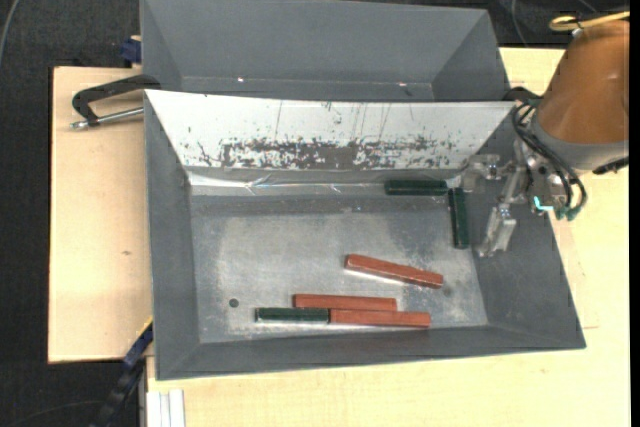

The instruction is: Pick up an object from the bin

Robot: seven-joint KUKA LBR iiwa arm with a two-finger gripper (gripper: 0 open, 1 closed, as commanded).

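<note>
My gripper [497, 235] hangs over the bin's right sloping wall, near the back right corner of the floor. Just left of it a dark green bar [460, 218] stands along that wall, a small gap apart from the gripper. A second dark green bar [416, 186] lies flat along the foot of the back wall, its right end near the first bar's top. Lower and to the left, a red-brown bar [393, 271] lies slightly slanted on the floor.
Along the front of the floor lie two more red-brown bars [345, 302] [381, 319] and a short dark green bar [291, 314]. A small dark speck [233, 304] sits at the front left. The arm with its orange cover comes in from the right.
</note>
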